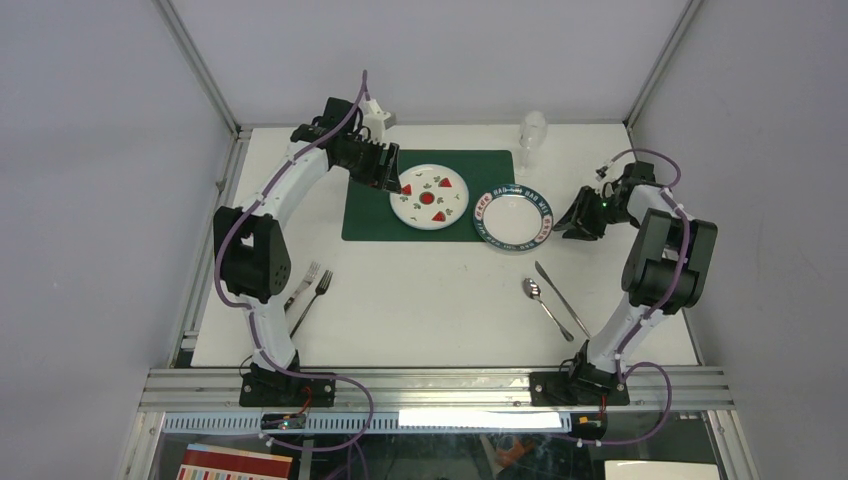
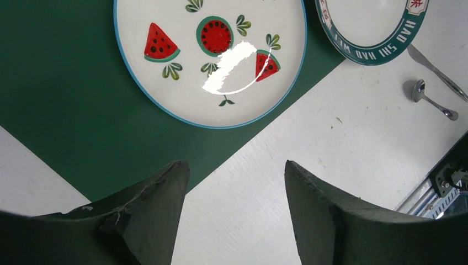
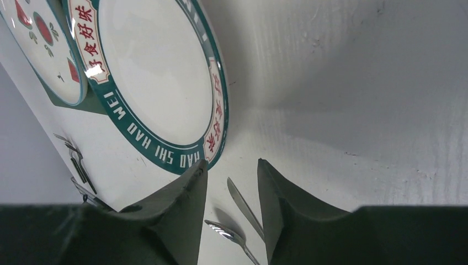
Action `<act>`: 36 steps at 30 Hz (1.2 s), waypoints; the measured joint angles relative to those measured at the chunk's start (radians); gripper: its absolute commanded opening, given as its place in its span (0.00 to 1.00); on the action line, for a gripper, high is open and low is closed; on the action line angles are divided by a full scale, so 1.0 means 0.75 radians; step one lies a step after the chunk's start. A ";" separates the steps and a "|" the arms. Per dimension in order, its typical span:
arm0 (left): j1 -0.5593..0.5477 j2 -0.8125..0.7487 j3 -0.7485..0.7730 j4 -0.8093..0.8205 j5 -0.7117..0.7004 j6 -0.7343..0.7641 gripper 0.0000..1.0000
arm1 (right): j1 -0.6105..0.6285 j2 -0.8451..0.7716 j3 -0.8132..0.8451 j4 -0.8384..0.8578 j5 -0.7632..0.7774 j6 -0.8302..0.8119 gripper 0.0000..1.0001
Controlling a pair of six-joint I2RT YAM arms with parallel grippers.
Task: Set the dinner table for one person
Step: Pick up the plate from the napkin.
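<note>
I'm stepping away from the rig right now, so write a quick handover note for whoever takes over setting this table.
Left gripper: jaws open, empty, over the placemat's edge near the watermelon plate.
Right gripper: jaws open, empty, beside the green-rimmed plate.
Done: watermelon plate lies on the placemat.
Left: green-rimmed plate overlaps the placemat's right edge. Two forks lie far left, knife and spoon right, glass at the far edge. All probably need arranging around the plate.
</note>
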 measured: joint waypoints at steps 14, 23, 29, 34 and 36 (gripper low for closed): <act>0.000 -0.006 -0.015 -0.002 0.018 0.001 0.66 | -0.015 0.140 0.021 0.033 -0.105 0.026 0.45; 0.000 -0.006 -0.022 -0.001 0.021 0.001 0.66 | -0.016 0.283 0.122 0.031 -0.178 0.076 0.40; 0.000 -0.006 -0.035 0.001 0.020 0.001 0.66 | -0.015 0.360 0.180 0.042 -0.243 0.120 0.30; 0.000 -0.006 -0.038 -0.001 0.021 0.001 0.66 | -0.011 0.383 0.182 0.053 -0.262 0.140 0.01; 0.000 -0.006 -0.039 -0.001 0.021 0.001 0.66 | -0.005 0.383 0.182 0.051 -0.279 0.144 0.00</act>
